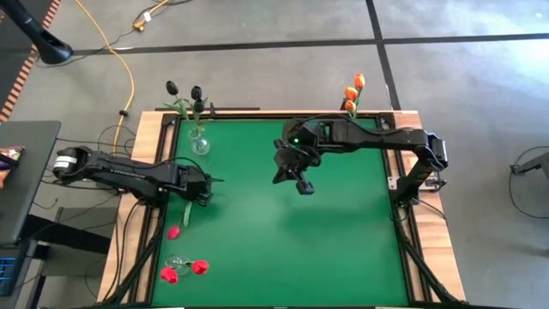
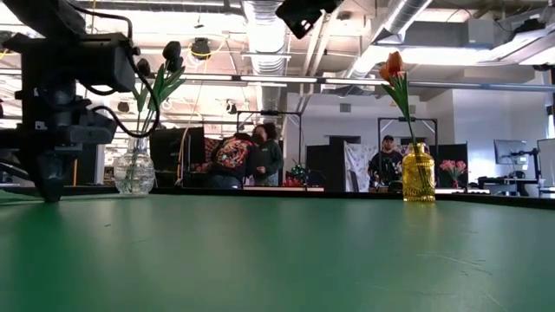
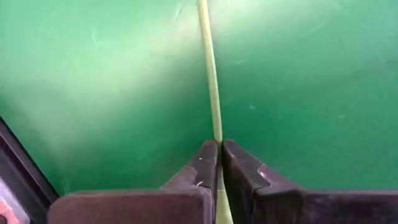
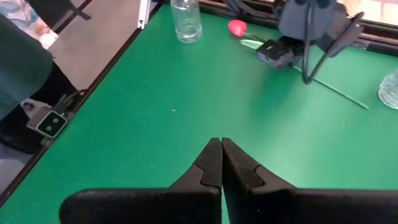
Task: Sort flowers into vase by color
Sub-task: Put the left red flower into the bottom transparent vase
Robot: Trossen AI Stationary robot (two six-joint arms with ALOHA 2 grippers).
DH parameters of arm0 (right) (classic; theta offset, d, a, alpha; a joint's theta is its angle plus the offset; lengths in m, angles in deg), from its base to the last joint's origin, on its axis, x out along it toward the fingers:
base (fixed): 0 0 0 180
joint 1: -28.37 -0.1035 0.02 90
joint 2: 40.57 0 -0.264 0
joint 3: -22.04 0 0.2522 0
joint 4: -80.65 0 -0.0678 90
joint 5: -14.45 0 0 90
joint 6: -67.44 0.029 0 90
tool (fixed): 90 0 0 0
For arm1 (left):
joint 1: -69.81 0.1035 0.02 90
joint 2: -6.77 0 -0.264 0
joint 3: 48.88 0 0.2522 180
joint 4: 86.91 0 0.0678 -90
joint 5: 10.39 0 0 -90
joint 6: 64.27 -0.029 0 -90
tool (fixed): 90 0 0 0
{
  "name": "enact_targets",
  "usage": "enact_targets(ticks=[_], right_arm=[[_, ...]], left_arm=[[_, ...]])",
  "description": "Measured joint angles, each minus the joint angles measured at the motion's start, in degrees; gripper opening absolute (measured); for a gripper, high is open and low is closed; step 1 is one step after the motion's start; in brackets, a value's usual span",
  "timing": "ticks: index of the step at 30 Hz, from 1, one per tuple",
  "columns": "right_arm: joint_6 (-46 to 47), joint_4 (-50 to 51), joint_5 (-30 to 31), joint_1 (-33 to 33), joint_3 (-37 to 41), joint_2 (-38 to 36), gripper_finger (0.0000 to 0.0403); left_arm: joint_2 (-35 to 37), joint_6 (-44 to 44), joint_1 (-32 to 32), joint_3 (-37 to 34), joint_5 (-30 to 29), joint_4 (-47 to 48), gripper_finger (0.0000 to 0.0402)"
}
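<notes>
Left wrist view: the left end effector (image 3: 219, 163) is clamped on a thin green stem (image 3: 210, 68), its flower head cut off from that picture (the high view shows a red tulip (image 1: 174, 232) lying on the green desk (image 1: 343, 223) beside that arm). Right end effector (image 1: 302, 184) hangs closed and empty over mid-desk. Black tulips (image 1: 196, 93), orange tulips (image 1: 353, 89) and two red ones (image 1: 184, 271) already stand in vases.
</notes>
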Motion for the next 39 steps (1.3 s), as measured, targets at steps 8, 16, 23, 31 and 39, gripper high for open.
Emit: enact_targets(ticks=[8, 16, 23, 31, 39], right_arm=[[1.4, 0.1, 0.1, -1.3, 0.0, 0.0, 0.0027], [1.4, 0.4, 0.1, -1.2, 0.0, 0.0, 0.0027], [0.9, 0.3, 0.1, -1.3, 0.0, 0.0, 0.0027], [-12.8, -0.8, 3.4, -3.6, 0.0, 0.0, 0.0027], [-37.0, -4.8, 31.8, -11.9, -3.1, 0.0, 0.0027]], left_arm=[[0.0, -1.4, 0.0, 3.7, -3.2, 0.5, 0.0001], [0.1, -6.0, 0.0, 10.4, -4.2, 0.6, 0.0000], [0.1, -14.7, -0.1, 20.2, -4.9, 0.5, 0.0000], [0.2, -21.5, -0.1, 32.6, -3.8, -0.7, 0.0000], [0.2, -20.3, -0.1, 39.2, 2.2, -7.1, 0.0000]])
